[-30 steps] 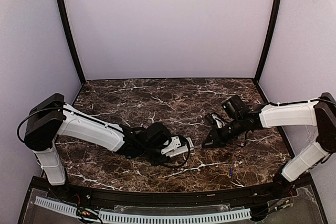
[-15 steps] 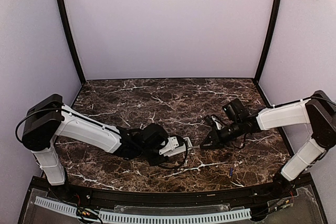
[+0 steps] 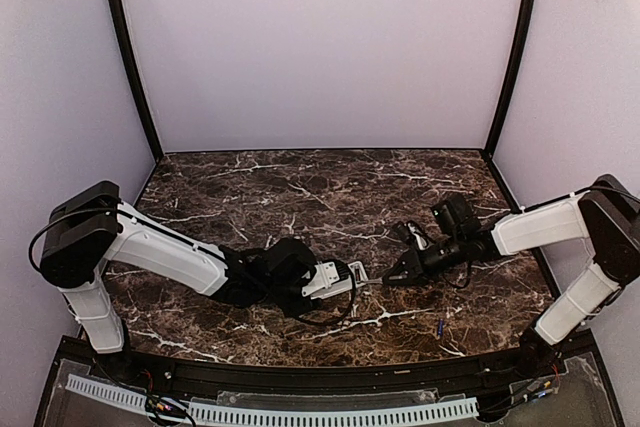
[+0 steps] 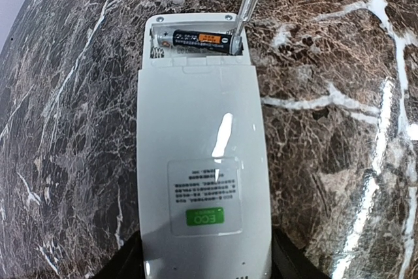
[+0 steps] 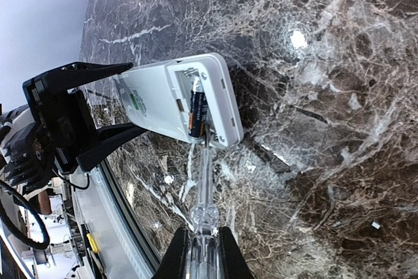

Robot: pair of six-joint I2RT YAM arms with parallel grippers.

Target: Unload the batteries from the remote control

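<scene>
The white remote control [image 4: 202, 174] lies back-up, held at its label end by my left gripper [image 4: 206, 267], whose fingers clamp both long sides. Its far end is uncovered and one dark battery [image 4: 199, 39] with an orange band lies across the compartment. My right gripper [image 5: 202, 253] is shut on a clear-handled screwdriver [image 5: 204, 191]. The metal tip rests in the compartment at the battery's end [image 5: 197, 112]. From above, the remote [image 3: 338, 277] sits between both grippers. A second small dark battery [image 3: 438, 326] lies loose on the table near the right.
The dark marble table [image 3: 300, 197] has purple walls on three sides and a black rail along the near edge. The left gripper's black fingers [image 5: 78, 76] show beside the remote in the right wrist view.
The right wrist has dropped lower and flatter, keeping the screwdriver tip at the remote's open end. The left gripper with the remote has shifted only slightly.
</scene>
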